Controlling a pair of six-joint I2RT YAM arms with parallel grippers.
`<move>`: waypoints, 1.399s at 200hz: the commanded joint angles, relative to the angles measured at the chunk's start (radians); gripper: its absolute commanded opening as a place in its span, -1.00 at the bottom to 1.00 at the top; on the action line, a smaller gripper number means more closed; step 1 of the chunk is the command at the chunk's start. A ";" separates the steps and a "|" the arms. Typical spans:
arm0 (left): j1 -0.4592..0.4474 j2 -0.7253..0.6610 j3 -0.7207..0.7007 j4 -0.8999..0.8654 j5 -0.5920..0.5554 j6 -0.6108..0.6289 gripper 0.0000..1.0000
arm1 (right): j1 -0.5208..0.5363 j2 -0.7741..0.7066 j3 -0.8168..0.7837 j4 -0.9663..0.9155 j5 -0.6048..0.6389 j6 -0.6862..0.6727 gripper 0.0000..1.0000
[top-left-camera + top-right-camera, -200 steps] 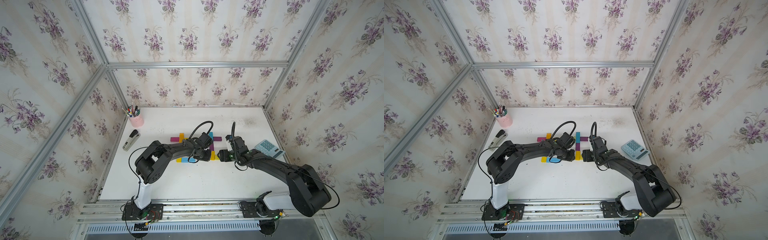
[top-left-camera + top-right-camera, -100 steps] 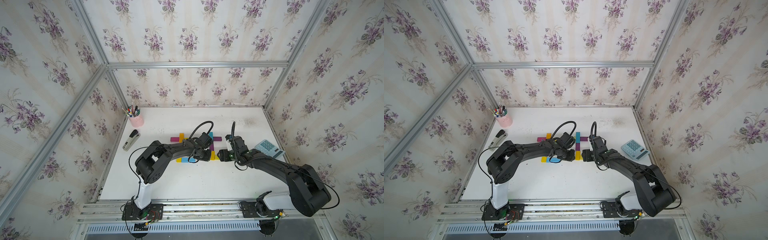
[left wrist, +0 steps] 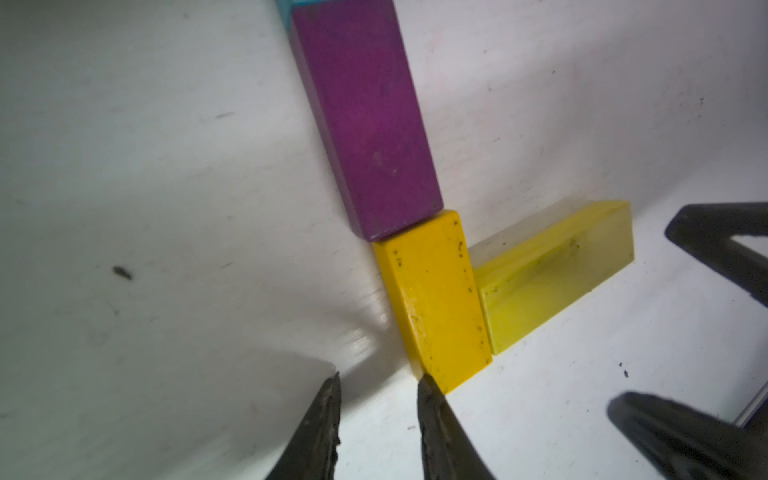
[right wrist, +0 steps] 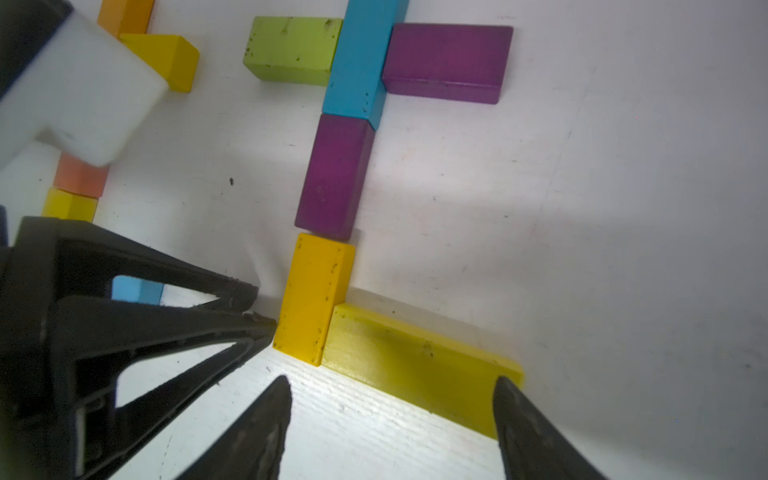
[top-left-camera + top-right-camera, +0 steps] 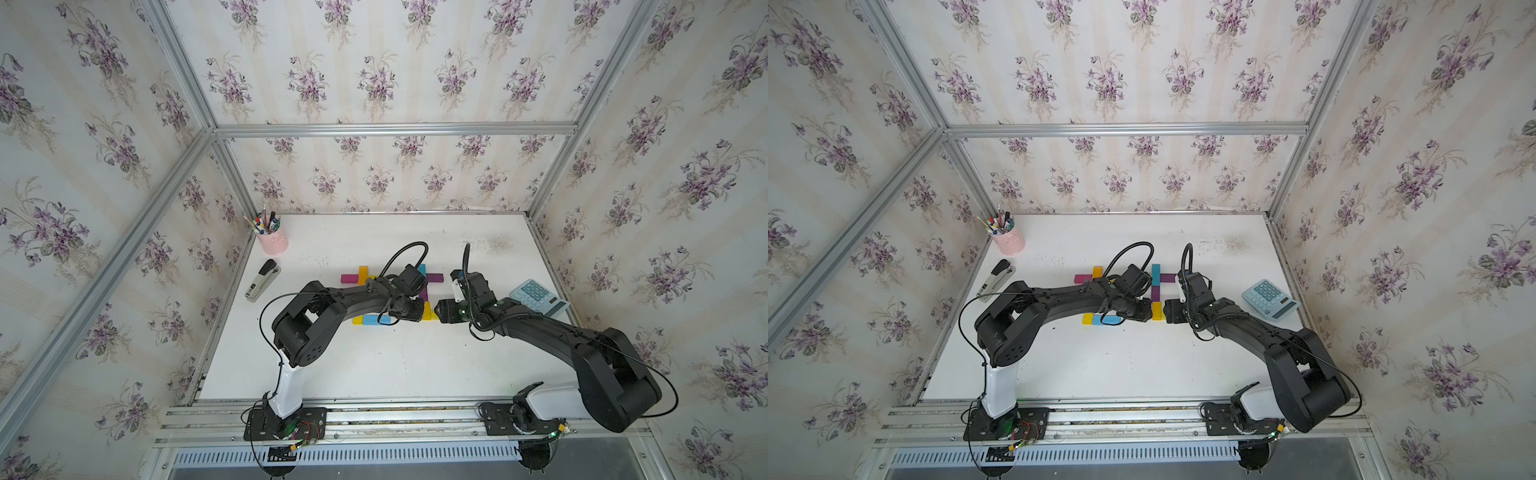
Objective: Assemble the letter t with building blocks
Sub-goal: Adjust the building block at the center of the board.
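Nearest the robot, the left pincer has its tips a narrow gap apart with nothing between them. One tip touches the near corner of the amber block, which lies flat on the worktop as the lowest piece of the letter's stem. The right pincer is spread wide and empty on the other side of the amber block, its tips near either end of the lemon block that butts against the amber block's side as the foot. Whether those tips touch it cannot be told. The step looks like squaring up this foot, so any nudge on the amber block should be short and slow, with the right pincer as a stop for the lemon block. Beyond the amber block, the purple stem block meets it end to end. Farther on, the teal block carries the lime block and the purple arm block as the crossbar, and a hard push would likely kink that line.
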 commanded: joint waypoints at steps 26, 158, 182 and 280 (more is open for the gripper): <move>0.005 -0.074 -0.076 -0.230 -0.225 -0.014 -0.24 | -0.004 -0.009 -0.004 0.018 0.046 0.013 0.53; 0.024 -0.212 -0.115 -0.110 -0.135 0.109 -0.18 | -0.110 -0.018 -0.047 -0.203 0.234 0.152 0.26; 0.027 -0.278 -0.142 -0.137 -0.196 0.142 -0.12 | -0.127 0.031 -0.034 -0.168 0.190 0.112 0.25; 0.272 -0.492 -0.306 -0.230 -0.259 0.151 -0.15 | -0.138 0.132 0.045 -0.163 0.236 0.097 0.24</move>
